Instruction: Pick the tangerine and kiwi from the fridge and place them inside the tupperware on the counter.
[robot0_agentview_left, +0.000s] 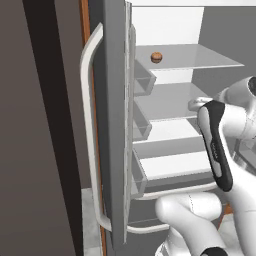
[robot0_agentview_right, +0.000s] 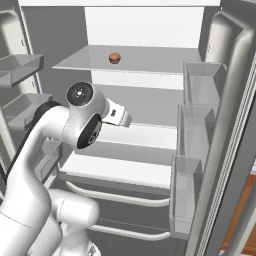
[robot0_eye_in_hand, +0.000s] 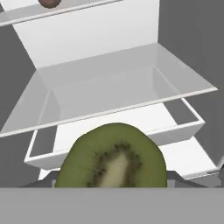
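The kiwi (robot0_eye_in_hand: 114, 157) sits right in front of the hand camera, its cut green face with a pale core towards me, and my gripper (robot0_eye_in_hand: 111, 178) is shut on it. Dark fingertips (robot0_eye_in_hand: 53, 178) peek out at its sides. The hand (robot0_agentview_right: 118, 114) reaches into the open fridge (robot0_agentview_right: 145, 30) at middle-shelf height. The tangerine (robot0_agentview_left: 156, 57) (robot0_agentview_right: 114, 58) rests on the upper grey shelf, above and beyond the hand, and just shows at the top edge of the hand view (robot0_eye_in_hand: 49, 2). The tupperware and the counter's top are out of view.
The left fridge door (robot0_agentview_left: 112, 125) with its long white handle (robot0_agentview_left: 89, 135) stands open close beside the arm. The right door's clear bins (robot0_agentview_right: 197, 130) jut inward. A white drawer (robot0_eye_in_hand: 118, 127) lies under the middle shelf. Reddish-brown cabinet wood (robot0_agentview_right: 242, 210) shows low right.
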